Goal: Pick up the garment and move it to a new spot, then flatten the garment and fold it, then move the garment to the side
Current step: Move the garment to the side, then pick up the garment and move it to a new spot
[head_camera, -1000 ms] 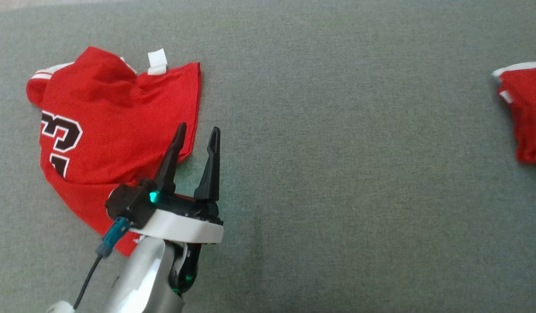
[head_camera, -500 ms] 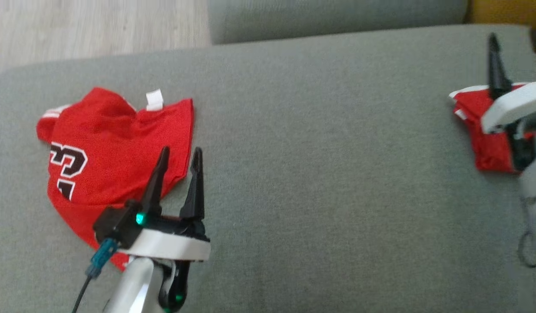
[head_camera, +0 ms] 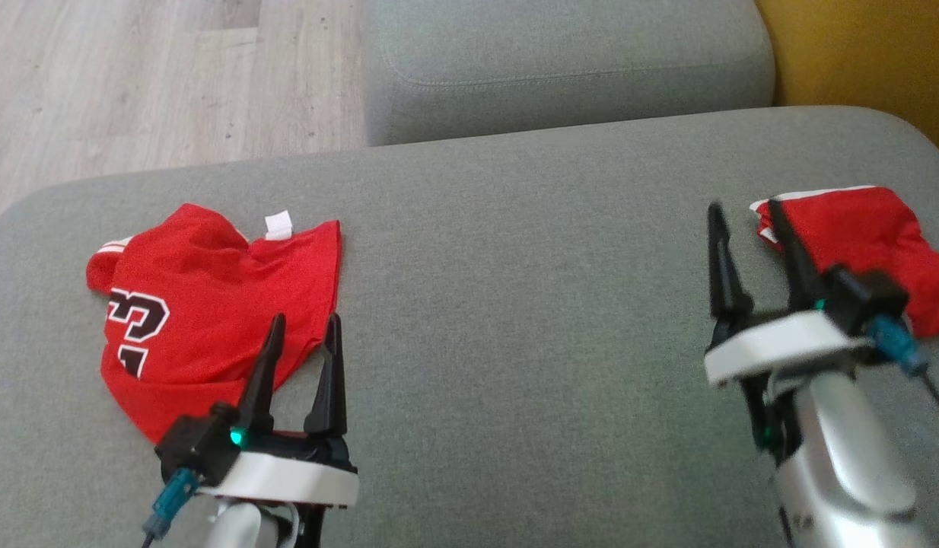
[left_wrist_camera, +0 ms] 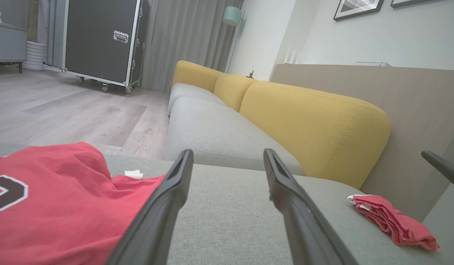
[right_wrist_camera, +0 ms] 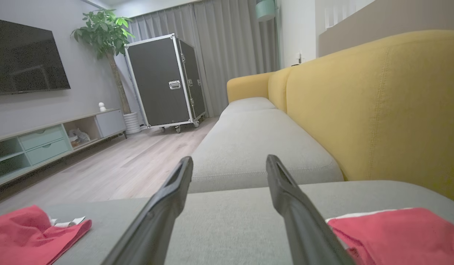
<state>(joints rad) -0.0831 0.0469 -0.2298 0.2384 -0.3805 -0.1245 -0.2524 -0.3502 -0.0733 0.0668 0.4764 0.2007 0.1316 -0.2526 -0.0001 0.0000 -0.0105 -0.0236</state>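
A red garment (head_camera: 203, 297) with a black-and-white number and a white tag (head_camera: 278, 225) lies crumpled on the left of the grey cushion (head_camera: 515, 304). My left gripper (head_camera: 305, 320) is open over its lower right edge, with nothing between the fingers. In the left wrist view the garment (left_wrist_camera: 57, 206) lies left of that gripper (left_wrist_camera: 227, 152). A second, smaller red garment (head_camera: 857, 243) with white trim lies bunched at the far right. My right gripper (head_camera: 744, 207) is open just left of it. In the right wrist view this cloth (right_wrist_camera: 400, 232) sits right of that gripper (right_wrist_camera: 230, 159).
Another grey seat cushion (head_camera: 561, 68) adjoins the far side. A yellow backrest (left_wrist_camera: 308, 125) runs along the right. Wooden floor (head_camera: 135, 84) lies beyond the cushion's far left edge. A black wheeled case (right_wrist_camera: 164, 81) and a low TV cabinet (right_wrist_camera: 46, 143) stand across the room.
The head camera has tilted up, bringing the floor and far cushion into view. My right gripper has come into view beside the second red garment. The left gripper stays at the numbered garment's edge.
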